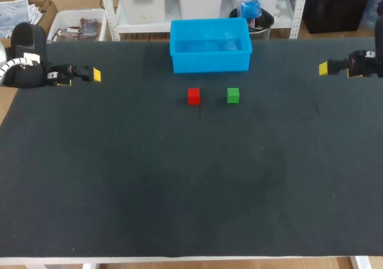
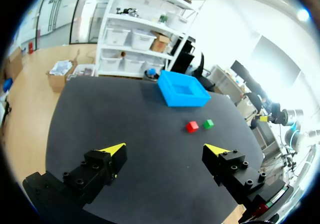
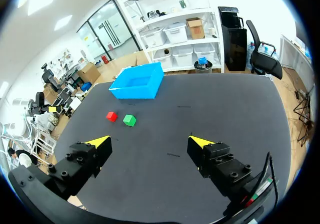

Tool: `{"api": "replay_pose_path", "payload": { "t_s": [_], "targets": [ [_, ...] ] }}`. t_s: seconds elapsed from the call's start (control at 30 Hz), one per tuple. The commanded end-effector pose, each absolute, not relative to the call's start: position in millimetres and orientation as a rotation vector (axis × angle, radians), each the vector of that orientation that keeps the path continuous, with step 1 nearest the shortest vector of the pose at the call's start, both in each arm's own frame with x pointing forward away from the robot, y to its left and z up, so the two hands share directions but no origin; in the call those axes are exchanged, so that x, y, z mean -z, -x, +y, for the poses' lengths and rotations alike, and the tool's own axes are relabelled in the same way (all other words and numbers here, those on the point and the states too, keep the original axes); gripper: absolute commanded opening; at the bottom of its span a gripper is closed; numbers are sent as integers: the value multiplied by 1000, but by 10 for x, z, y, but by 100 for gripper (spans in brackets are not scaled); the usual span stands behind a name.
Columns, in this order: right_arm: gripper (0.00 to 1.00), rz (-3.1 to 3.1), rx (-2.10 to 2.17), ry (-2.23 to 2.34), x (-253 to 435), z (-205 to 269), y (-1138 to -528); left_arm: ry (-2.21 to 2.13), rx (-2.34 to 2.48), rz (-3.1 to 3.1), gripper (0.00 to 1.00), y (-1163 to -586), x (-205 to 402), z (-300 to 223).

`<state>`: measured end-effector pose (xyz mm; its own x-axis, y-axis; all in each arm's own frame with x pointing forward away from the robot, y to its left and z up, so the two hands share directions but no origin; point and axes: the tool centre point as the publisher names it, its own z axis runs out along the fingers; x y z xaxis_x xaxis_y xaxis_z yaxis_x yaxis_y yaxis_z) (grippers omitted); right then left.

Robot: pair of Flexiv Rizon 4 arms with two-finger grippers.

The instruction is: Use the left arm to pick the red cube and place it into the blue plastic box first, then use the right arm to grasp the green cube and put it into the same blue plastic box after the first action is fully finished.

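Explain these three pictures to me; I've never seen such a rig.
This is a robot with two arms at a dark table. One picture looks down from above and behind it; the two round ones come from cameras on its wrists, looking out past yellow-tipped fingers. The left gripper and the right gripper sit at opposite sides, both open, holding nothing. On the table lie a red cube and a green cube, side by side but apart, near a blue plastic box.
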<state>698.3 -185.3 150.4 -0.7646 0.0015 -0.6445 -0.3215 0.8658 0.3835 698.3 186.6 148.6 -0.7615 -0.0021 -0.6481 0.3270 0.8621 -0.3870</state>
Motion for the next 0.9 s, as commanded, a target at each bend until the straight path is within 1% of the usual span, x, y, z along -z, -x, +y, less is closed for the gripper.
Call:
{"api": "replay_pose_path", "payload": {
  "t_s": [0.03, 0.83, 0.9],
  "targets": [
    [100, 2372, -635, 231, -1501, -1850, -6990, -232, 638, 2371, 100, -6991, -1497, 1855],
    [100, 2372, -635, 231, -1501, -1850, -6990, -232, 638, 2371, 100, -6991, -1497, 1855],
    [100, 2372, -635, 231, -1501, -1850, -6990, -240, 579, 2423, 100, -7040, -1466, 1752]
  ]
}}
